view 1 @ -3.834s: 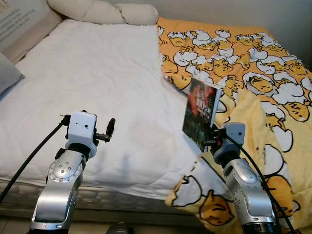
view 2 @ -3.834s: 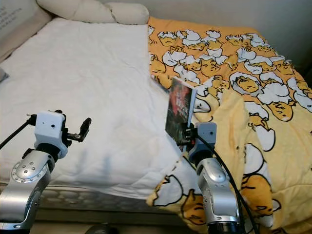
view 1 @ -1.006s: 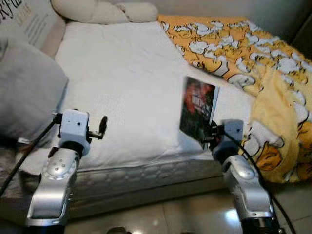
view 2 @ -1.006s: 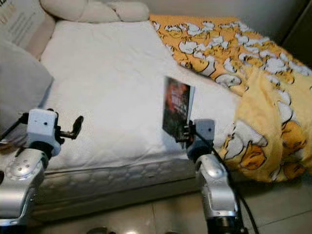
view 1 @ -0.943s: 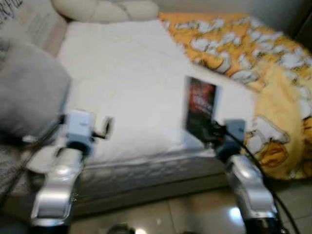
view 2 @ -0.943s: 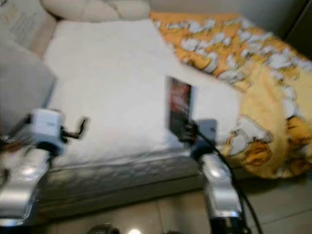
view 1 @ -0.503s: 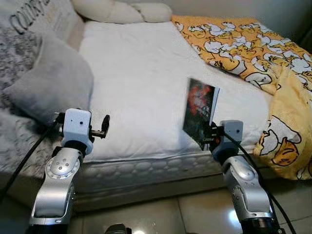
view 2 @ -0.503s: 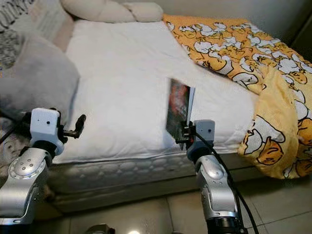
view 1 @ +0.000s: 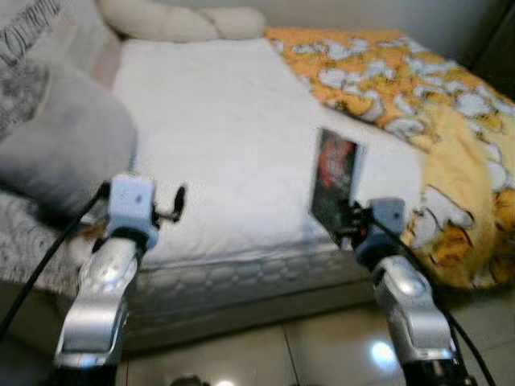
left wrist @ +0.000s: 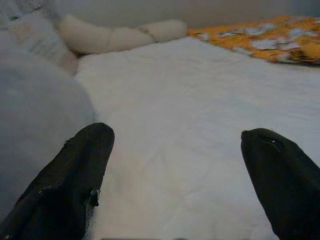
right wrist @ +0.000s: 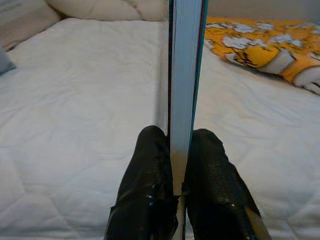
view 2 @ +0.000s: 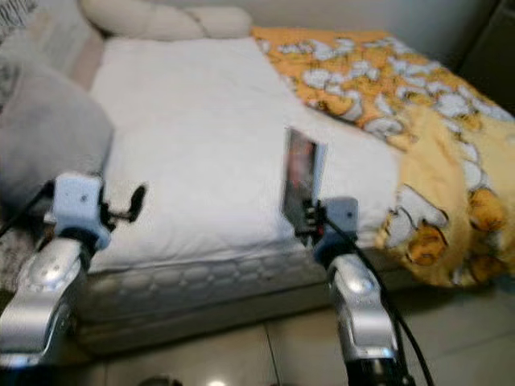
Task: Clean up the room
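My right claw (right wrist: pixel 172 165) is closed on the lower edge of a thin book (view 1: pixel 334 178) and holds it upright above the near edge of the bed (view 1: pixel 217 137), I think so that it clears the mattress while I carry it away. My left claw (left wrist: pixel 177 175) is open and empty, raised in front of the white sheet near the grey pillow (view 1: pixel 60 153), probably kept free for the next item. The yellow blanket (view 1: pixel 438 104) lies pushed to the right side. The head views are blurred, so I cannot read the book cover, and where the book belongs is not visible.
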Available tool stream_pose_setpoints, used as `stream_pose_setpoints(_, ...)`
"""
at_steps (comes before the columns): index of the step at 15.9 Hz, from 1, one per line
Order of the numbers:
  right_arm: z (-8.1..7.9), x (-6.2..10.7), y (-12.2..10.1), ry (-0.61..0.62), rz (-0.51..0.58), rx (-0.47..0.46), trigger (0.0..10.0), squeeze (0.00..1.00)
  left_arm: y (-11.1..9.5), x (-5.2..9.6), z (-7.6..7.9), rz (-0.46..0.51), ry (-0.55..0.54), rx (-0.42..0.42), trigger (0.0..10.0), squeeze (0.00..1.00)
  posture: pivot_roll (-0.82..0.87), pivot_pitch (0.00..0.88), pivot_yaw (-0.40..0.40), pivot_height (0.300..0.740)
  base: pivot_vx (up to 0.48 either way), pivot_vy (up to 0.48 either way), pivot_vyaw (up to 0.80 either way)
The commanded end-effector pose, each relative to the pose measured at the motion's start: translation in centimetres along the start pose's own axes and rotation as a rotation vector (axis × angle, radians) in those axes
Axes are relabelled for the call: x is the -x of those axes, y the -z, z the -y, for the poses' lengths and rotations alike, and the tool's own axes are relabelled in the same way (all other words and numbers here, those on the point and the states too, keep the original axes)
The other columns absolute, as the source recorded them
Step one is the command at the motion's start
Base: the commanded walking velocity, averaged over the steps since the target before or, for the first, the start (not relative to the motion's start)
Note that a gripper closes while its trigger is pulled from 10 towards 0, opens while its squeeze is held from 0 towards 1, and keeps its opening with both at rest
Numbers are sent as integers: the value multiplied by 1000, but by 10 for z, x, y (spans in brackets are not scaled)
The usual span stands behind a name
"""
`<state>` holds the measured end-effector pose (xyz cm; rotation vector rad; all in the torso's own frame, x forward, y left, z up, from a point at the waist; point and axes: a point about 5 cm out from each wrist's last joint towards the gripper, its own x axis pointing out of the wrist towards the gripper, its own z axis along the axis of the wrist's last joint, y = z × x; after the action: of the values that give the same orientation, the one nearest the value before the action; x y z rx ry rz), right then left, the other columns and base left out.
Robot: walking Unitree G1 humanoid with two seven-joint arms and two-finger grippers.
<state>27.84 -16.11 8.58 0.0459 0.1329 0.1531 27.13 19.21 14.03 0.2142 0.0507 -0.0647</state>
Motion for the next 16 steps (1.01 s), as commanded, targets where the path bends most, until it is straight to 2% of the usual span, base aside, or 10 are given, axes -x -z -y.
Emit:
stream_pose_setpoints(1,-3,-5,-15,-20,64,-3,10000,0,1,1,-1,-3,3,-1,10000,184,49,0,-66,740,330,0,0)
stream_pose_setpoints(2,-2,-5,-15,-13,66,-20,10000,0,1,1,0,-3,5,-2,10000,184,48,0,-65,740,330,0,0)
stream_pose_setpoints(8,-5,-6,-13,-63,45,17,10000,0,0,1,0,-5,5,1,10000,184,49,0,-65,740,336,0,0)
stream_pose_setpoints(11,-6,-6,-15,-68,51,18,10000,0,0,0,0,-4,6,2,10000,184,49,0,-65,740,344,0,800)
stream_pose_setpoints(16,-5,-4,-15,-62,53,-2,10000,0,0,0,1,-4,8,2,10000,188,47,0,-65,740,346,0,0)
